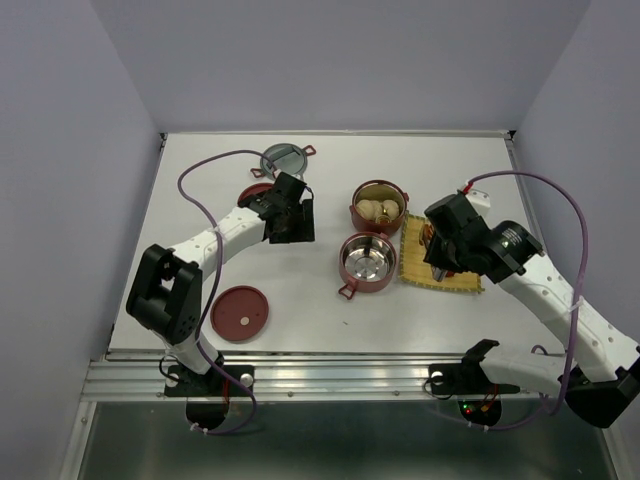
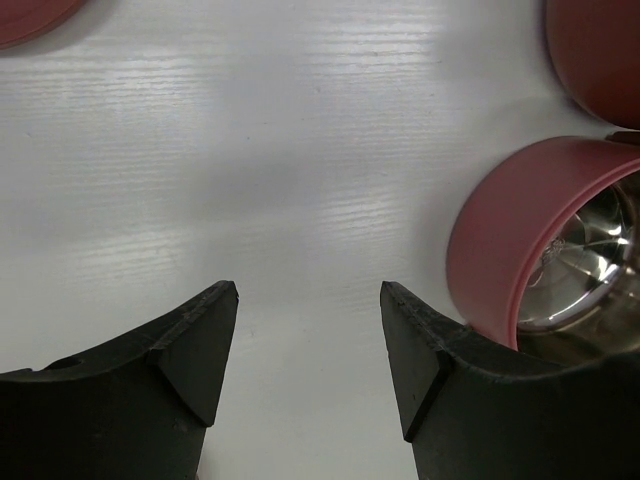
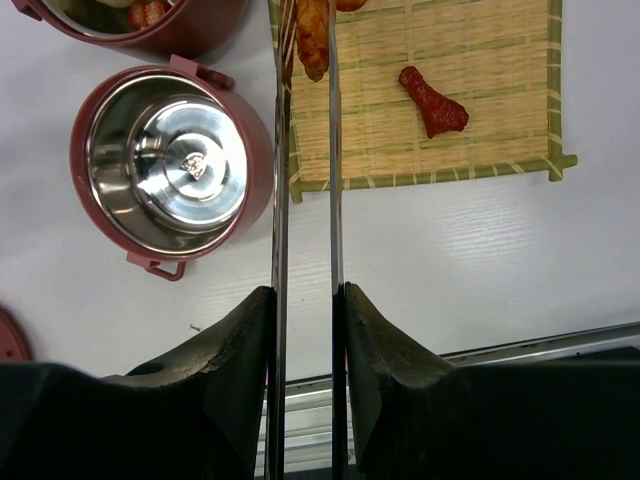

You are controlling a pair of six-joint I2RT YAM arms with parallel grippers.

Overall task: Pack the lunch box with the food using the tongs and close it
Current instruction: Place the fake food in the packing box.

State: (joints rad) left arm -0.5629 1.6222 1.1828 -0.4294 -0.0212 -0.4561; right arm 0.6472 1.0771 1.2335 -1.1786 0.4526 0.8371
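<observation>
The right claw (image 3: 305, 295) is closed on the tongs (image 3: 331, 150), and a fried piece (image 3: 312, 45) lies between their arms over the mat (image 3: 480, 150). The left claw (image 2: 310, 290) is wide open, holding nothing, above the tabletop (image 2: 300, 150) just beside the empty bowl (image 2: 490, 230).

open tool (image 2: 308, 293) above table (image 2: 300, 140) beside red bowl (image 2: 492, 232).

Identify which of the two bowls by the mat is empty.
The nearer bowl, lower in the top view: its steel inside is bare, while the far bowl holds buns.
</observation>
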